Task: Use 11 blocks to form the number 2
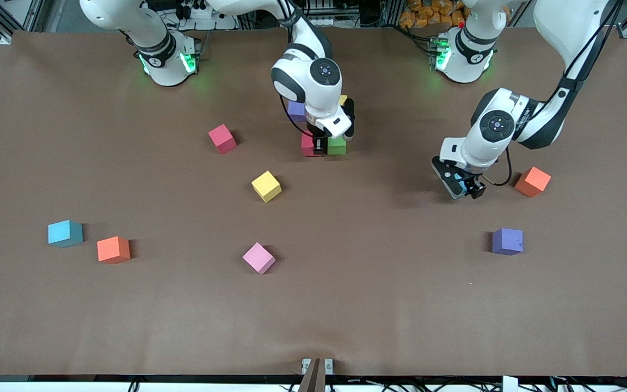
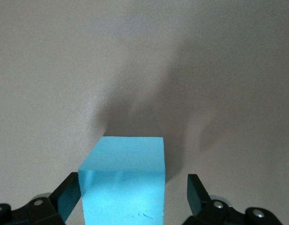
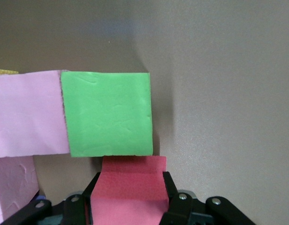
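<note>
Over the middle of the surface, toward my bases, my right gripper has its jaws clamped on a red block, touching the green block of the small cluster there. My left gripper sits low near an orange block, jaws spread wide around a light blue block without squeezing it. Other blocks lie scattered well apart.

Right claw clamped low; left claw wide, low.
</note>
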Motion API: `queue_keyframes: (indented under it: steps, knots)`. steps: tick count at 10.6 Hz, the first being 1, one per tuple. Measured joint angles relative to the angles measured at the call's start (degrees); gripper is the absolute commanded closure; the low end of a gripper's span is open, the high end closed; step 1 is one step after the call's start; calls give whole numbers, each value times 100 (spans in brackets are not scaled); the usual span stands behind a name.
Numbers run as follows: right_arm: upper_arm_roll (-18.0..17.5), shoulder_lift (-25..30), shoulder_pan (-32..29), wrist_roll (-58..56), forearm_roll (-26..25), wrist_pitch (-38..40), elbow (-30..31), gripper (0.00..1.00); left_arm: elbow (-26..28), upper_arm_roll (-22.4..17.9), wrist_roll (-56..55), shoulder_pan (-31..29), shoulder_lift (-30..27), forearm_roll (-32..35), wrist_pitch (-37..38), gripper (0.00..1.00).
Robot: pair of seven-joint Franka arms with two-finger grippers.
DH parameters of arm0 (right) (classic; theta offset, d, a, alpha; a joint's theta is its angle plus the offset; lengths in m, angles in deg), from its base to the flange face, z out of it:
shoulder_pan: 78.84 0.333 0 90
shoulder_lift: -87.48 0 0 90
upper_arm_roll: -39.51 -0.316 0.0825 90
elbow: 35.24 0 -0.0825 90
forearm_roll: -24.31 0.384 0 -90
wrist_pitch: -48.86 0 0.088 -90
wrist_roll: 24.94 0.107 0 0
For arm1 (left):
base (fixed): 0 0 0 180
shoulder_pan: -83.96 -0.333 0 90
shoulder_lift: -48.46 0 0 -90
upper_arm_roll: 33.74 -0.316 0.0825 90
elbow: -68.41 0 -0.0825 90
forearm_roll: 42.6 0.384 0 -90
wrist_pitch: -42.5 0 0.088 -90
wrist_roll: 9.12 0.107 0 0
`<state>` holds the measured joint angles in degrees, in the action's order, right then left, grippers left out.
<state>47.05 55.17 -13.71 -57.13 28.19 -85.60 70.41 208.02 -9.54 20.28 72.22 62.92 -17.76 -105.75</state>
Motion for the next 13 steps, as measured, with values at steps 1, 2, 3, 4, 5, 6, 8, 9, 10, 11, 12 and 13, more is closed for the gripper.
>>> queue_keyframes:
  steps: [1,2,3,4,5,6,8,9,10,11,12,13]
  knots:
    - [-7,-5,0,0,0,-19,0,52,0,0,0,0,7,0,-3,4]
    - [-26,-9,1,0,0,-56,0,52,0,0,0,0,11,0,-5,7]
    - [-39,-14,1,0,0,-84,0,52,0,0,1,-3,18,8,-12,13]
    - [-45,-27,1,0,0,-115,0,52,0,-1,2,-9,30,59,-32,14]
    - [-46,-44,1,0,0,-158,0,52,0,-4,2,-18,44,133,-54,15]
    - [-46,-61,1,0,0,-188,0,52,0,-8,2,-27,53,178,-69,18]
    - [-49,-93,4,0,0,-198,0,52,0,-21,2,-34,59,196,-82,18]
    - [-52,-104,13,0,0,-199,0,52,0,-26,2,-37,59,196,-87,22]
    - [-53,-110,25,0,0,-199,0,51,-2,-31,2,-53,59,196,-97,22]
    - [-53,-113,33,1,0,-199,0,51,-7,-37,2,-78,59,198,-111,22]
    - [-53,-116,36,1,0,-199,0,51,-15,-41,3,-100,59,200,-120,23]
    - [-53,-116,36,1,0,-201,-1,51,-29,-44,5,-113,59,201,-122,25]
